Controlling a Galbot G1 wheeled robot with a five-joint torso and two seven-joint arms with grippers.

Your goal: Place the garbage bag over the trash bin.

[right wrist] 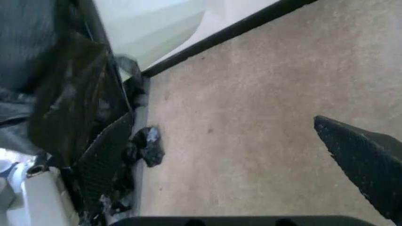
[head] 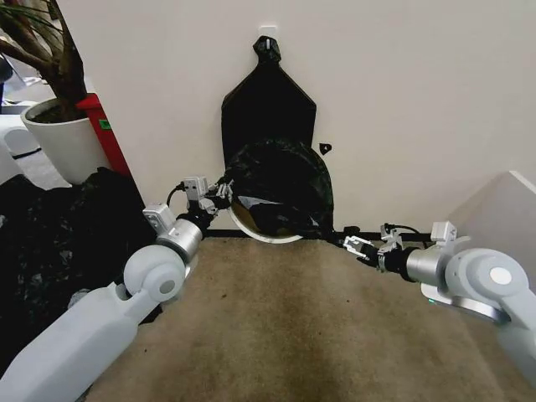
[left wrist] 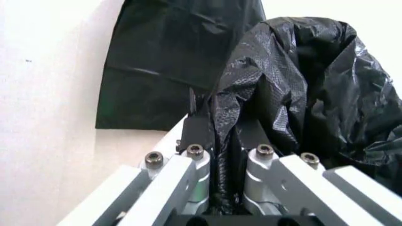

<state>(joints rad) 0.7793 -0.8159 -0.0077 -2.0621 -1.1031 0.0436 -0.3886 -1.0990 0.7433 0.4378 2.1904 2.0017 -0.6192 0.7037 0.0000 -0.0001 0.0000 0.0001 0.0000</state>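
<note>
The left gripper [head: 219,194] sits at the left edge of the trash bin [head: 261,231], pinching a fold of the garbage bag [head: 280,184]. The bag covers the bin's top by the wall. Right of the bin, the right gripper [head: 355,244] hangs wide open above the carpet [head: 293,318].

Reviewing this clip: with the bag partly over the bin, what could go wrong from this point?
1. The left tool pinches a thin fold of the garbage bag; a hard pull could tear it or slip it free.
2. The trash bin's lower rim is still bare, so the bag may slide back off.
3. The right tool is open and off the bag, so one-sided pulling could tip the tilted bin.
</note>
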